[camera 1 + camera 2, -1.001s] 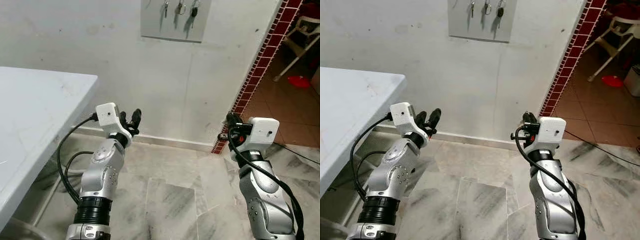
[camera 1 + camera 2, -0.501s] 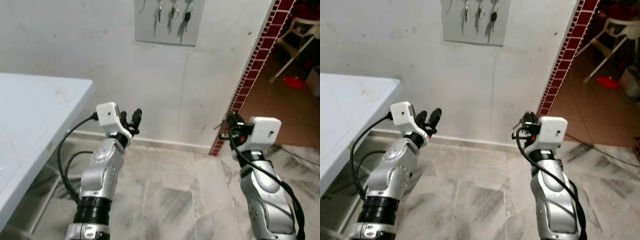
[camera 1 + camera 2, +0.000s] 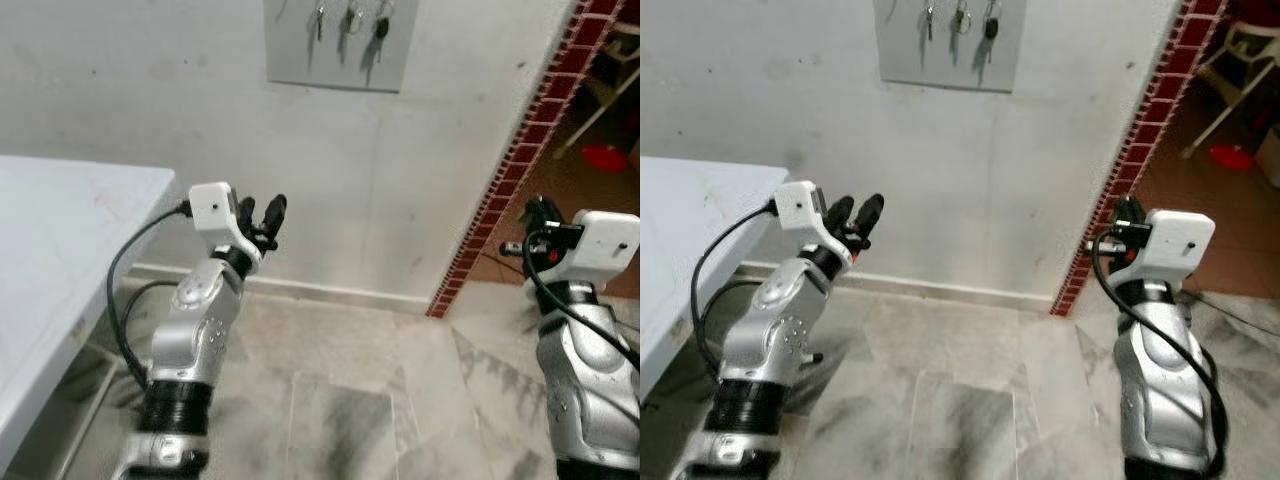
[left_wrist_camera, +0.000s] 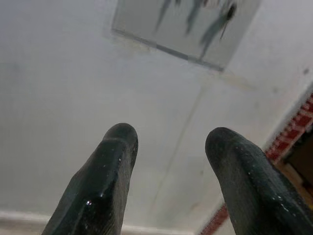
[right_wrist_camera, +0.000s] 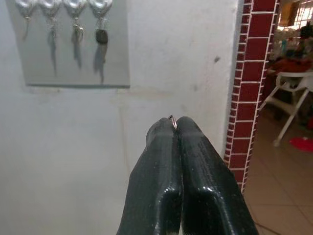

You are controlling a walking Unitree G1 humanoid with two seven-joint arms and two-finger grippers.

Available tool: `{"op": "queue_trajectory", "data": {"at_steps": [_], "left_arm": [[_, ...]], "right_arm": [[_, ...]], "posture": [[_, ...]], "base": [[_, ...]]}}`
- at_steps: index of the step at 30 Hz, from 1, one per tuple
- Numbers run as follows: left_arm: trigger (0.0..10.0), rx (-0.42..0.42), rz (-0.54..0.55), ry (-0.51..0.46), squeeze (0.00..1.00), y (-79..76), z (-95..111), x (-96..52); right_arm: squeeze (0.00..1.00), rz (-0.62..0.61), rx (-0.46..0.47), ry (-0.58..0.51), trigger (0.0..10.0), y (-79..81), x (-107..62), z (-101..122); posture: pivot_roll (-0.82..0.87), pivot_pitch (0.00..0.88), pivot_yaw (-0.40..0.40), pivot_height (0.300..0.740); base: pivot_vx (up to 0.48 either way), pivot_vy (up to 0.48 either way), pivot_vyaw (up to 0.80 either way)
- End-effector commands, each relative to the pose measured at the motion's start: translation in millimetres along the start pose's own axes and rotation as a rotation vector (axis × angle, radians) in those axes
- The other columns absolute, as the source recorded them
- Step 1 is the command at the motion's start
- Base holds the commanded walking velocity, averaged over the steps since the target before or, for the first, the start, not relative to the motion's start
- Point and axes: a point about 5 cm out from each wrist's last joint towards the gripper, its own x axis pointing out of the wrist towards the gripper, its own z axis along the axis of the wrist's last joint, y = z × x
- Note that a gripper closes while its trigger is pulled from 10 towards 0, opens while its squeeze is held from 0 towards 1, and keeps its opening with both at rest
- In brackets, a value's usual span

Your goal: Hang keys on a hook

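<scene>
Right end effector point(image 5: 174, 128) pinched closed on a small key ring point(image 5: 171, 119), left end effector point(image 4: 168, 142) spread open, grey hook board point(image 3: 946, 42) on the wall with keys point(image 3: 960, 18) hanging, white counter point(image 3: 60, 260) at left.

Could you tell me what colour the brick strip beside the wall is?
The brick strip is dark red with pale mortar lines, clearest in the right wrist view.
</scene>
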Motion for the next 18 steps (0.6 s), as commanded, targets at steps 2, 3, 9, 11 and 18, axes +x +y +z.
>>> {"op": "queue_trajectory", "data": {"at_steps": [2, 3, 9, 11, 18], "left_arm": [[10.0, -0.007, -0.013, -0.002, 0.0, -6.5, -0.2, 1.8], [10.0, -0.008, -0.012, -0.002, 0.0, -6.6, -0.5, 2.0], [10.0, -0.013, -0.007, -0.001, 0.0, -5.8, -0.6, 1.6], [10.0, -0.015, -0.003, -0.002, 0.0, -5.1, -0.6, 1.4], [10.0, -0.017, 0.004, -0.004, 0.0, -4.2, -1.2, 0.9]], "right_arm": [[0.0, -0.007, 0.002, -0.015, 10.0, -1.8, -0.4, 2.7], [0.0, -0.004, 0.006, -0.014, 10.0, -0.3, 0.0, 2.1], [0.0, 0.005, 0.013, -0.014, 10.0, 2.9, 0.8, 2.3], [0.0, 0.006, 0.012, -0.016, 10.0, 2.8, 1.3, 2.4], [0.0, 0.011, 0.013, -0.016, 10.0, 3.7, 1.4, 2.3]], "posture": [[0.01, 0.105, 0.013, 0.74], [0.01, 0.105, 0.013, 0.74], [0.02, 0.107, 0.007, 0.74], [0.02, 0.108, 0.006, 0.74], [0.02, 0.109, 0.003, 0.74]], "base": [[0.454, 0.0, 0.0], [0.454, 0.0, 0.0], [0.454, 0.0, 0.0], [0.454, 0.0, 0.0], [0.456, 0.0, 0.0]]}}
